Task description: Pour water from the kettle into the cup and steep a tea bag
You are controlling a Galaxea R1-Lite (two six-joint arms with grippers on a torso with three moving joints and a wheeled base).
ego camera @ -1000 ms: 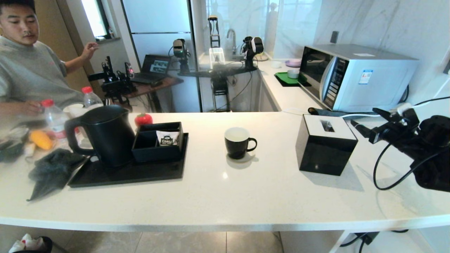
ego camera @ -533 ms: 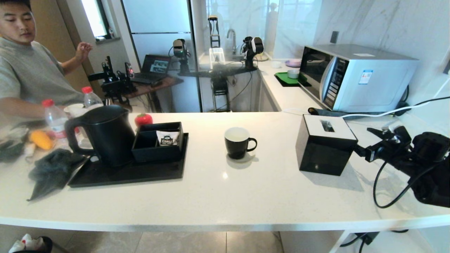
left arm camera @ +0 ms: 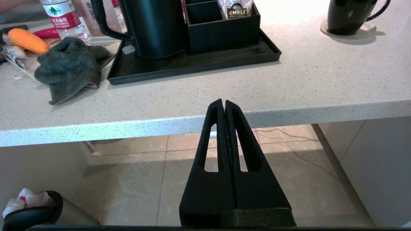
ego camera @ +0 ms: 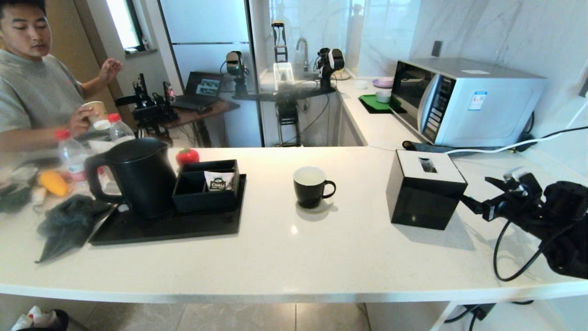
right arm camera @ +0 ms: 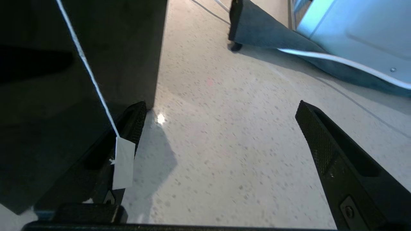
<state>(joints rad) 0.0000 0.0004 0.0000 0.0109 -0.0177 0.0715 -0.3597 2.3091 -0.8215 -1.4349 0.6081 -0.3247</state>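
The tall black kettle [ego camera: 138,177] stands on a black tray [ego camera: 183,227] at the left; the left wrist view shows the kettle [left arm camera: 157,29] too. The glossy black cup [ego camera: 310,186] with its white inside sits mid-counter on a coaster. My right gripper [ego camera: 475,189] is low over the counter just right of the black tissue box [ego camera: 425,188], jaws wide open with nothing between them [right arm camera: 221,107]. A thin white string [right arm camera: 86,67] with a paper tag [right arm camera: 123,163] clings to one finger; the tea bag's pouch is not visible. My left gripper [left arm camera: 224,102] is shut, empty, just past the counter's front edge, above its height.
A black organiser holds a white CHALI sachet [ego camera: 219,180]. A dark cloth [ego camera: 69,220], water bottles and an orange item lie at the far left, where a person holds a paper cup. A microwave [ego camera: 459,99] and cables sit behind the right arm.
My right gripper has dropped down towards the counter, ending beside the tissue box. The person at the left has picked up a paper cup. The left arm has not moved.
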